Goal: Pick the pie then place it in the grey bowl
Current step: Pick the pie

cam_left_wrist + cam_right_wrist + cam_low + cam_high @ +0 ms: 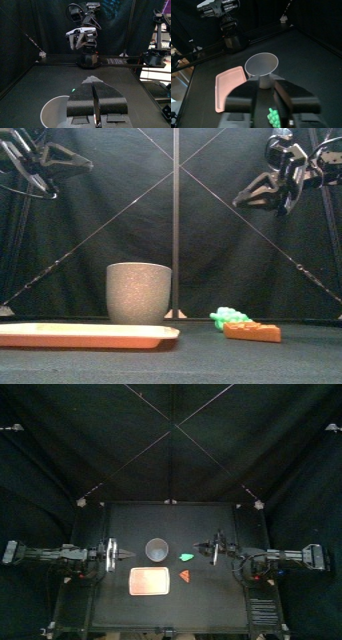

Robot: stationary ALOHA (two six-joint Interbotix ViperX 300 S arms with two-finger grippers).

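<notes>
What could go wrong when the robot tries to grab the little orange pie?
The orange wedge of toy pie lies right beside the green toy, so the right claw might pinch that instead. The tall grey speckled cup stands close by; a bump could tip it, or a drop could miss.

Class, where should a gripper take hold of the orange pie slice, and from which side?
Probably from above, closing across the width of the pie: it lies flat and low, a wedge, and the green toy sits close behind it, crowding any level approach.
</notes>
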